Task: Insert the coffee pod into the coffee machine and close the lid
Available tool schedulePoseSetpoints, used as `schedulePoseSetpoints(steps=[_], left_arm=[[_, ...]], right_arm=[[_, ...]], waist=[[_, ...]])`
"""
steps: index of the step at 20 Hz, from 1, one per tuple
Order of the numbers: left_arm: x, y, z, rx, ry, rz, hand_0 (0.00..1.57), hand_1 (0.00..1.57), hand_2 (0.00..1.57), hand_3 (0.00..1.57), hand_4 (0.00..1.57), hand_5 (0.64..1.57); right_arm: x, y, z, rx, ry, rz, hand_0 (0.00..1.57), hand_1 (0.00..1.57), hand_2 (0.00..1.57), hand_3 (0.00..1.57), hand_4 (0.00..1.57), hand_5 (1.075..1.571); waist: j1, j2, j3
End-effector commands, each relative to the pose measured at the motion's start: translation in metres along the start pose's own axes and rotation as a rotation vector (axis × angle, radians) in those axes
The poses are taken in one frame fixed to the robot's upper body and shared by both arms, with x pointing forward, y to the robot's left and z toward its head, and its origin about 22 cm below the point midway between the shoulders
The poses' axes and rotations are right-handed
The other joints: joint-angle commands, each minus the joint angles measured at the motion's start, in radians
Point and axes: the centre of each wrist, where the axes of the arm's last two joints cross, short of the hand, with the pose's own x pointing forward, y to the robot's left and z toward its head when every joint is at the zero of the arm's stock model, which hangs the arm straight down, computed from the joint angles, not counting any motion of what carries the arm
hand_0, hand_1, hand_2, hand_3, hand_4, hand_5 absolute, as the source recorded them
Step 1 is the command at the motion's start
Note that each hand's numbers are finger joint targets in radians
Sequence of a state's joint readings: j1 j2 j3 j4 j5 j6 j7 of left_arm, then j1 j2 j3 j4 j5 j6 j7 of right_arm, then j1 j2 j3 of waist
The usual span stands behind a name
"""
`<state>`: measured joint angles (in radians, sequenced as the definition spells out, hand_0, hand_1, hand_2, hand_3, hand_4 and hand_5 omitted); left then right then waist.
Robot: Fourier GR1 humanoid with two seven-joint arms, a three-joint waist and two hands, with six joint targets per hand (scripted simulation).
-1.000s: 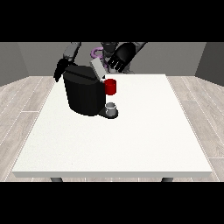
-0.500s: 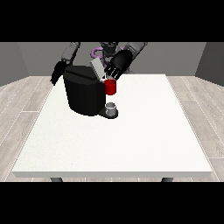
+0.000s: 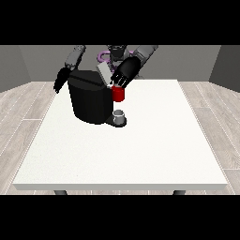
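Note:
The black coffee machine (image 3: 90, 101) stands at the table's back left. Its grey lid (image 3: 103, 73) is tilted up at the top. A red part (image 3: 118, 94) juts from its front, over a small grey cup (image 3: 119, 116) on the base. The hand at the view's right (image 3: 125, 71) lies against the lid's right side, fingers stretched down towards the red part. The hand at the view's left (image 3: 60, 80) hangs beside the machine's left edge with relaxed fingers and holds nothing. No coffee pod shows.
The white table (image 3: 140, 150) stretches towards the camera and to the right of the machine. The robot's torso (image 3: 115, 52) stands behind the back edge. A wooden floor surrounds the table.
The hand at the view's right has come down and slightly left onto the lid. The hand at the view's left has dropped a little beside the machine.

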<state>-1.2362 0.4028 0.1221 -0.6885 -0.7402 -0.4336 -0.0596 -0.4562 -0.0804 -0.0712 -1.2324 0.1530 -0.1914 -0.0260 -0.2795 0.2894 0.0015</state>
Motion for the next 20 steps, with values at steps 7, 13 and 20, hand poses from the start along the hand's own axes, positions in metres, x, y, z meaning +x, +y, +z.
schedulePoseSetpoints(steps=[7,13,20], left_arm=[[-0.009,0.007,0.003,0.039,-0.025,-0.007,1.23,1.23,1.26,1.2,0.41,1.571],[0.01,0.028,0.001,0.08,-0.022,-0.029,1.22,1.22,1.24,1.2,0.36,1.571],[-0.009,0.009,0.004,0.078,0.015,-0.109,1.23,1.23,1.24,1.16,0.0,1.571]], right_arm=[[0.013,-0.008,-0.005,0.013,-0.031,0.021,0.0,0.0,0.0,0.0,0.1,1.571],[0.024,0.009,-0.013,0.013,-0.04,0.001,0.0,0.0,0.0,0.0,0.0,1.571],[-0.001,-0.005,0.002,0.014,0.012,0.011,0.0,0.0,0.0,0.0,0.0,1.571]], waist=[[-0.028,0.028,-0.0015],[-0.027,0.044,-0.0013],[-0.03,0.009,-0.0011]])
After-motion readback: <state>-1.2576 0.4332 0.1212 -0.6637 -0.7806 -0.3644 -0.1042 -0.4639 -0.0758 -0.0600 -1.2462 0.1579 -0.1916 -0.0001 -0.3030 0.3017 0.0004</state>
